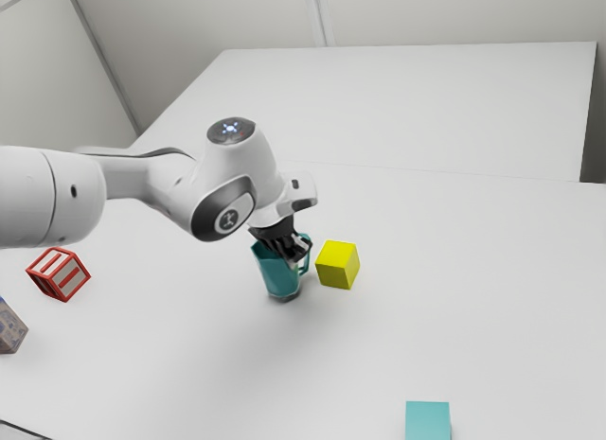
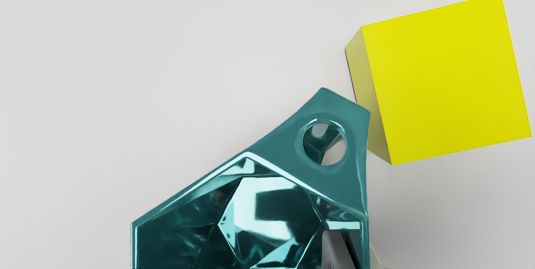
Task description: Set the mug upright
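In the exterior view my gripper is at the rim of the teal mug, pointing down from the arm. The mug stands with its base on the table and its opening up; any slight tilt is hard to judge. In the wrist view I look into the open top of the mug, its pierced handle toward the yellow cube. My gripper is shut on the mug's wall, one finger inside the rim and the other outside. The lower parts of the fingers are hidden.
A yellow cube sits close beside the mug's handle. Farther off on the white table are a red-and-white cube, a patterned block at the exterior view's left edge and a light teal cube near the bottom edge.
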You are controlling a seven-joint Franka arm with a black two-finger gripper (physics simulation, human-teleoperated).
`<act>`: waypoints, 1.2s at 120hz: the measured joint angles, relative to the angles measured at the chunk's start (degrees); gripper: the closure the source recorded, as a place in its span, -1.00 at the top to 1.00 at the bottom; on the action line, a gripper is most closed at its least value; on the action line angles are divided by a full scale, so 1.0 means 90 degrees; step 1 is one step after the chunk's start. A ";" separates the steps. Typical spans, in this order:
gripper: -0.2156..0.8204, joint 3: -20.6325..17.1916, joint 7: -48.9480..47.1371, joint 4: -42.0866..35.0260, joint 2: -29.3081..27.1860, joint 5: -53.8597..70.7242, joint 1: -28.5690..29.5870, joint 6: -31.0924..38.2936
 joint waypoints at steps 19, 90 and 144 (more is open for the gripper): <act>-0.87 0.0004 -0.0085 -0.0003 0.0085 -0.0013 -0.0002 0.0160; 0.47 0.0042 -0.0027 0.1529 0.0051 -0.0378 0.0020 -0.0894; 0.57 0.0256 0.1360 0.4354 0.0526 -0.0917 0.0683 -0.3990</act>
